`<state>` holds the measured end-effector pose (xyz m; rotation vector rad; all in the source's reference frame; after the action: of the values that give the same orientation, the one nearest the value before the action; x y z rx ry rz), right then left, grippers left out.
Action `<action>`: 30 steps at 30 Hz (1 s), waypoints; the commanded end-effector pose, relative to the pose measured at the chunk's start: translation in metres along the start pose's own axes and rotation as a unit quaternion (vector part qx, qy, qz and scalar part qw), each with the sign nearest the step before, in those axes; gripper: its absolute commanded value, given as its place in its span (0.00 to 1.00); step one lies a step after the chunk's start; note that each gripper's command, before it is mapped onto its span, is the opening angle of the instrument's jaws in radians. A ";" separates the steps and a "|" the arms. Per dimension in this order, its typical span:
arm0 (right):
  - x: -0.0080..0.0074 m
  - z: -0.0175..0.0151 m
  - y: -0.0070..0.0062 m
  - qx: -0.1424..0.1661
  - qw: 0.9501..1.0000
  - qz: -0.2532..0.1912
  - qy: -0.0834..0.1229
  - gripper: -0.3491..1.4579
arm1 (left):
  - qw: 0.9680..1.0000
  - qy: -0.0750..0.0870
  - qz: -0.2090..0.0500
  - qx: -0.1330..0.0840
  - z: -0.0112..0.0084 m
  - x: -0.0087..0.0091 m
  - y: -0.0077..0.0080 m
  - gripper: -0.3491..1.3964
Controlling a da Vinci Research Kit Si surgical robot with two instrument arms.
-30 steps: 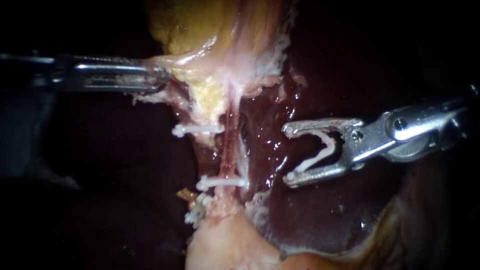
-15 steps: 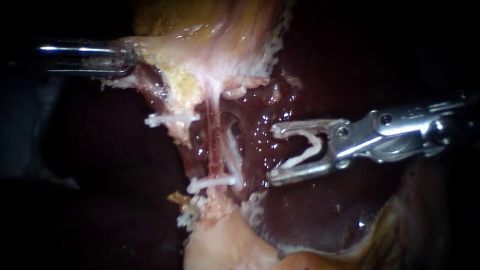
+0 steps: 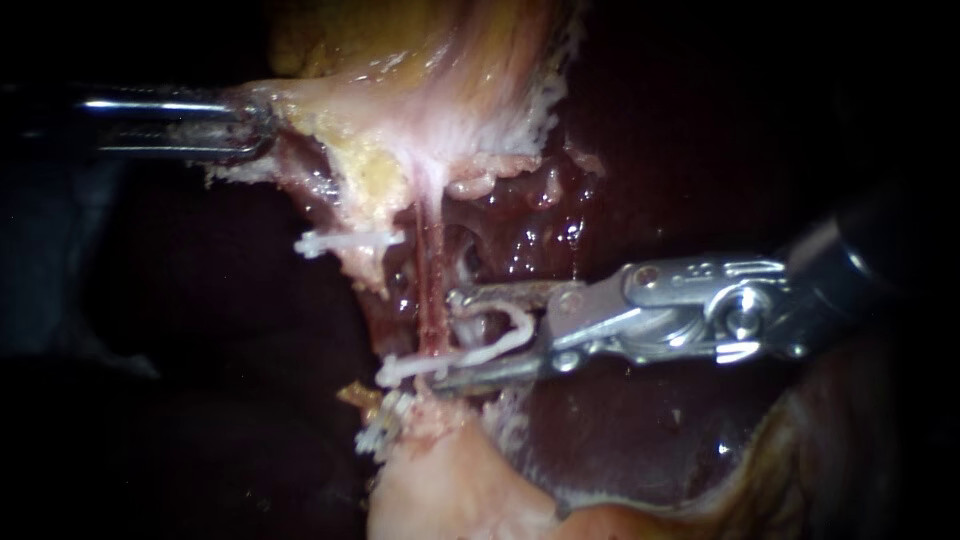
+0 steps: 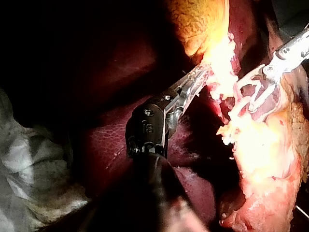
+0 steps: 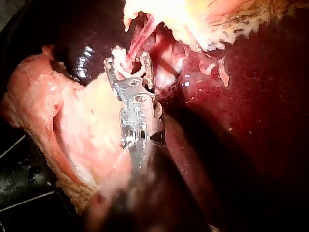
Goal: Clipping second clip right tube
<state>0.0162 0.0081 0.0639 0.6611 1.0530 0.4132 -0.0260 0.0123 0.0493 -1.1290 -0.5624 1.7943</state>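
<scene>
1. Endoscope view: left instrument (image 3: pixel 240 125) jaws are clamped on pale tissue (image 3: pixel 330 110).
2. Right instrument (image 3: pixel 450 338) grips a clip (image 3: pixel 505 335) between parted jaws, with the tips reaching the tube (image 3: pixel 430 270).
3. Its lower jaw lies against the lower clip (image 3: pixel 405 370).

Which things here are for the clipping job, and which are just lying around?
Job: right instrument, new clip, tube, left instrument holding tissue.
Lying around: upper clip, bottom clips, liver.
</scene>
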 end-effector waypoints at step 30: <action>0.0029 0.0026 -0.0055 0.147 0.986 0.000 0.076 0.43 | 1.000 0.000 0.000 0.000 0.0000 -0.0001 -0.0001 0.00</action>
<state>0.0199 0.0051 0.0592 0.9034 1.2734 0.3134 -0.0259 0.0122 0.0494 -1.1293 -0.5620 1.7953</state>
